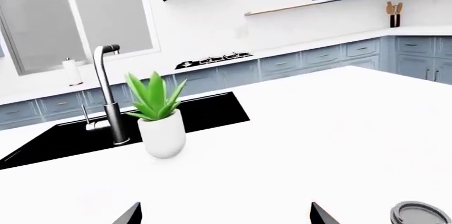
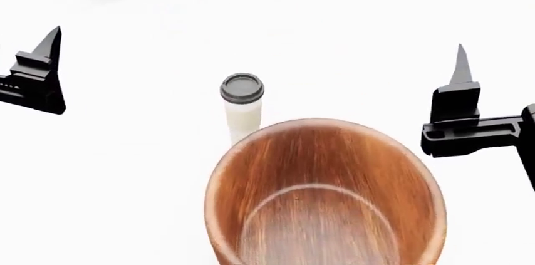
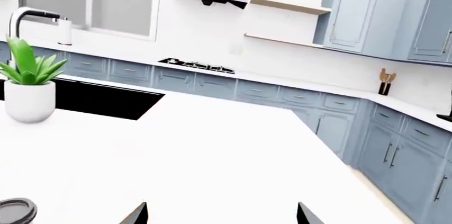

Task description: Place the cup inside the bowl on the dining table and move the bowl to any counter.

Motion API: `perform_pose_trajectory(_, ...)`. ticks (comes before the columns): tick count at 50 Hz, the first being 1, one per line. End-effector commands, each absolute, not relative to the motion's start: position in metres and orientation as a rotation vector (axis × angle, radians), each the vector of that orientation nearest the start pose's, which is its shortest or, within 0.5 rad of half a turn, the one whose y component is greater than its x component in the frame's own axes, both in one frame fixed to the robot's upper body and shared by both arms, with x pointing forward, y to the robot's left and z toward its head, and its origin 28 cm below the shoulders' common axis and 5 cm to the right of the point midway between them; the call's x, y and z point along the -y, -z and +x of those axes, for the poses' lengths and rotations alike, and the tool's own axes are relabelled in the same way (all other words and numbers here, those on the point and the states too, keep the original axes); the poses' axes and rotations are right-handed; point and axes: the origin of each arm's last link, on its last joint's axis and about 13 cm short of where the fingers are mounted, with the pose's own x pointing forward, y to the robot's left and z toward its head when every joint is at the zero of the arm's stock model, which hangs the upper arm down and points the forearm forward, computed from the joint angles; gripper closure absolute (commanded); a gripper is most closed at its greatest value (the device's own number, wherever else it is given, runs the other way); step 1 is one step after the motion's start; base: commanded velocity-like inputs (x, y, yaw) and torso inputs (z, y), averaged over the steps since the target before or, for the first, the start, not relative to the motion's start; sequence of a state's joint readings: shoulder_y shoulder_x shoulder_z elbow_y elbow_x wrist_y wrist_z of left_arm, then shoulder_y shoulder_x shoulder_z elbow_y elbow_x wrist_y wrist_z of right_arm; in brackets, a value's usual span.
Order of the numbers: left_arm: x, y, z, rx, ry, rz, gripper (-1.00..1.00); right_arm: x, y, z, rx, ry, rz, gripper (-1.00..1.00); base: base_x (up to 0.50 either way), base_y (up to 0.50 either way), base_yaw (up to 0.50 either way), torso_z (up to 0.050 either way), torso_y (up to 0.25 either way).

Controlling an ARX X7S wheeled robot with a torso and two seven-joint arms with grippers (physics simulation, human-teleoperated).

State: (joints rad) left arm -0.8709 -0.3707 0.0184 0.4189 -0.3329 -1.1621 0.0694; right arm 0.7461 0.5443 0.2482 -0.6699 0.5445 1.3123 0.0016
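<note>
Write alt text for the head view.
A large brown wooden bowl stands empty on a white dining table, with a lidded cream cup upright just behind it. The left end effector and right end effector hover at either side, holding nothing.

On my head view the bowl (image 2: 322, 196) sits nearest me on the worktop (image 2: 351, 39), with the cup (image 2: 242, 109) upright just behind its far-left rim. My left gripper (image 2: 37, 74) hangs well left of the cup, my right gripper (image 2: 458, 99) right of the bowl. Farther back, the potted plant (image 1: 160, 115) stands beside the sink (image 1: 127, 128) and faucet (image 1: 107, 94).
</note>
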Motion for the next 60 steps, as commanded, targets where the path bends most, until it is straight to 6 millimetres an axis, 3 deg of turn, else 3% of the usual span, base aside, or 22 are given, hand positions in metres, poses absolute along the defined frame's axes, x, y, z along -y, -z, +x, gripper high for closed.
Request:
perform_pose_trajectory(1, -0.272, -0.258, 0.287, 0.086, 0.129, 0.155, -1.0, 0.203, -0.263, 0.233, 0.122, -0.021, -0.165, -1.0, 0.5, 0.2, 0.0, 0.0, 0.0)
perform_pose_trajectory(15, -0.269, -0.252, 0.288, 0.072, 0.134, 0.158, -1.0, 0.2, -0.264, 0.234, 0.087, -0.038, -0.154, -1.0, 0.32, 0.14, 0.0, 0.0, 0.002)
perform_pose_trajectory(21, -0.271, -0.251, 0.289, 0.068, 0.138, 0.156, -1.0, 0.199, -0.295, 0.241, 0.078, -0.099, -0.123, -1.0, 0.0, 0.0, 0.0, 0.0, 0.0)
perform_pose_trajectory(26, -0.27, -0.249, 0.29, 0.062, 0.133, 0.155, -1.0, 0.195, -0.326, 0.258, 0.057, -0.176, -0.124, -1.0, 0.0, 0.0, 0.0, 0.0, 0.0)
perform_pose_trajectory(33, -0.27, -0.248, 0.29, 0.055, 0.127, 0.161, -1.0, 0.184, -0.345, 0.287, 0.008, -0.277, -0.118, -1.0, 0.0, 0.0, 0.0, 0.0, 0.0)
perform_pose_trajectory(41, -0.272, -0.241, 0.287, 0.044, 0.117, 0.153, -1.0, 0.166, -0.344, 0.328, -0.079, -0.437, -0.054, -1.0, 0.0, 0.0, 0.0, 0.0, 0.0)
perform_pose_trajectory(46, -0.274, -0.245, 0.284, 0.054, 0.111, 0.152, -1.0, 0.149, -0.325, 0.356, -0.146, -0.549, -0.026, -1.0, 0.0, 0.0, 0.0, 0.0, 0.0)
perform_pose_trajectory(54, -0.275, -0.242, 0.285, 0.047, 0.112, 0.152, -1.0, 0.122, -0.308, 0.384, -0.194, -0.677, 0.029, -1.0, 0.0, 0.0, 0.0, 0.0, 0.0)
perform_pose_trajectory(60, -0.273, -0.236, 0.285, 0.039, 0.11, 0.145, -1.0, 0.11, -0.288, 0.394, -0.239, -0.71, 0.041, -1.0, 0.0, 0.0, 0.0, 0.0, 0.0)
